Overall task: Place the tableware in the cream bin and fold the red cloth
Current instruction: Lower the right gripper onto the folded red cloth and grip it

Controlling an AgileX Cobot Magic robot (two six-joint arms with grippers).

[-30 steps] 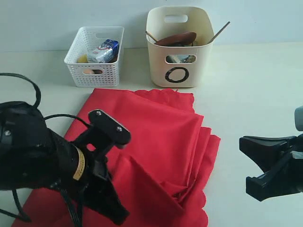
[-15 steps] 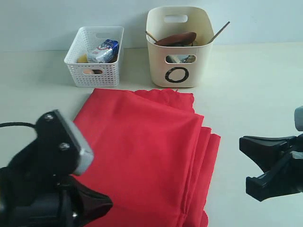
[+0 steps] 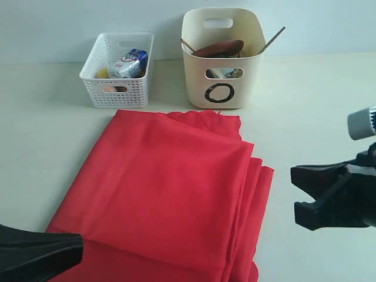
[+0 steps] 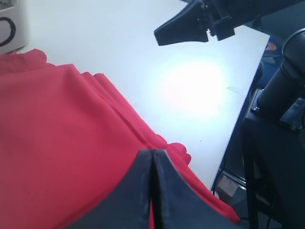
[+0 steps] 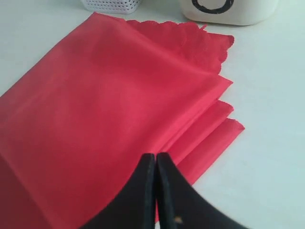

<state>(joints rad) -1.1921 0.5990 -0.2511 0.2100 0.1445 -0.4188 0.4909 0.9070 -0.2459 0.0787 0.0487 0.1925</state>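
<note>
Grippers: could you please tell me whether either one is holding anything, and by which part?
Nothing is held: the left gripper and right gripper both have fingers shut together with nothing between them; the red cloth lies free.

Tabletop tally
One red cloth (image 3: 170, 188), one cream bin (image 3: 197, 82), one white lattice basket (image 3: 132, 94), one milk carton (image 3: 129, 63), one brown plate (image 3: 223, 47).

Plain red cloth (image 3: 170, 188), cream bin (image 3: 197, 67) (black O (image 3: 207, 93)), white lattice basket (image 3: 120, 97)
</note>
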